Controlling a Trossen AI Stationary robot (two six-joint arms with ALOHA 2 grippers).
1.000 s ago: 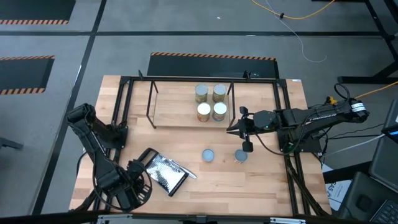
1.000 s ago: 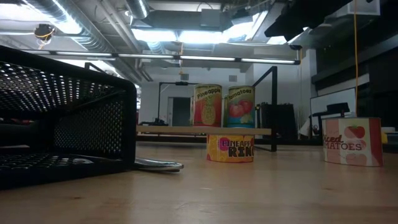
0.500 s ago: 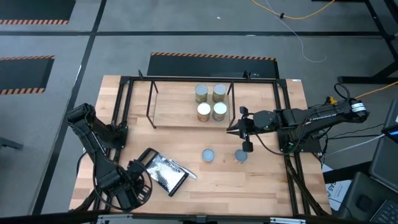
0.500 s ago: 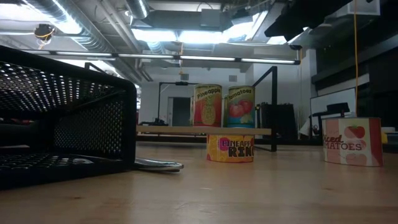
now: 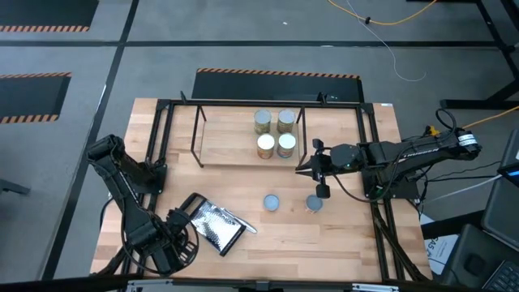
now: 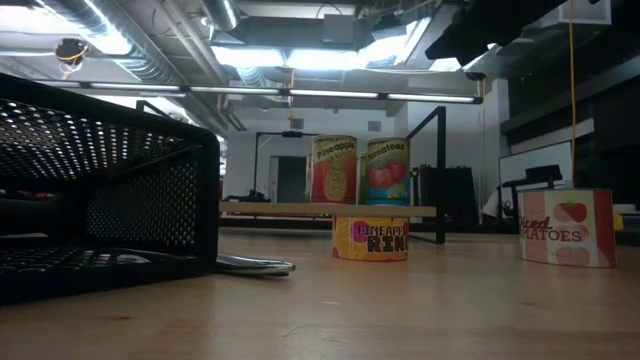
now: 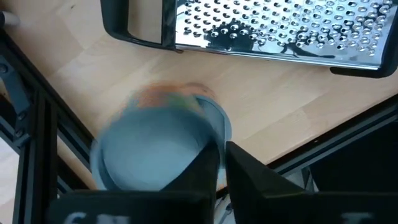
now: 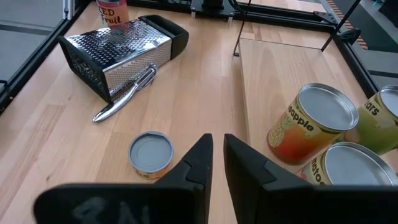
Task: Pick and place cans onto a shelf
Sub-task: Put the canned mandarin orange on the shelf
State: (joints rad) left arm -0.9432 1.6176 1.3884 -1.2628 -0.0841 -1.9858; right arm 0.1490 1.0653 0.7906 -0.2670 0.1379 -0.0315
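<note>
Four cans [image 5: 274, 134] stand on the shelf [image 5: 227, 138]. Left fingers [image 7: 249, 174], nearly closed, apparently pinch the rim of a blurred can [image 7: 155, 155] beside the grater [image 7: 273, 25]; a lift wants a squarer hold on its body. Right fingers [image 8: 245, 165], nearly closed and empty, hover near a tin [image 8: 150, 154] on the surface [image 5: 349, 235].

Printed labels on the cans

In the low view, the left can on the shelf [image 6: 334, 170] reads "Pineapple", the can beside it [image 6: 385, 171] "Tomatoes". The can on the table in front [image 6: 370, 239] reads "PINEAPPLE RING", cut off; the can at far right [image 6: 566, 227] shows "iced MATOES". The right wrist view shows partial "apple" on a can [image 8: 313, 123].
</note>
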